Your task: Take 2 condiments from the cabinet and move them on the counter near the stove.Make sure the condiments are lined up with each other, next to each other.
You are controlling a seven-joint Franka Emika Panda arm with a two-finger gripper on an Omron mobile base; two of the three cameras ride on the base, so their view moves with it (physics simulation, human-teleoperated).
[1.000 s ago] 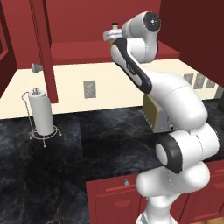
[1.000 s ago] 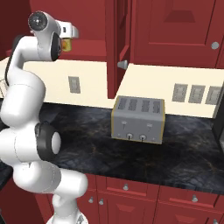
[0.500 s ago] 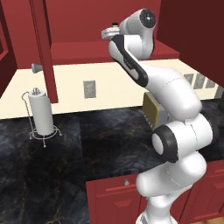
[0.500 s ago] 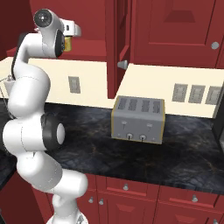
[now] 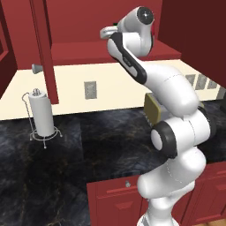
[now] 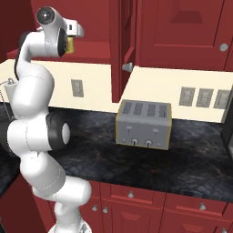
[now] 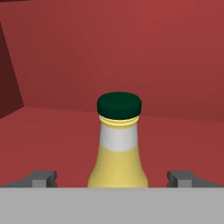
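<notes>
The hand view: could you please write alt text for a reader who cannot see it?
A yellow bottle with a dark green cap stands upright on the red shelf of the cabinet, centred between the open hand's two fingertips. The red back wall rises behind it.

yellow bottle (image 7: 117,162) upright on cabinet shelf (image 7: 48,144)

Nothing there for you to read, operator. The yellow bottle (image 7: 118,153) stood close before the camera, and its white neck band was blank, with no brand or number on it. The dark green cap (image 7: 119,104) was plain too. The toaster (image 6: 144,124) showed you two knobs on its steel front but no lettering. The wall plates (image 6: 202,97) behind it carried no signs either.
</notes>
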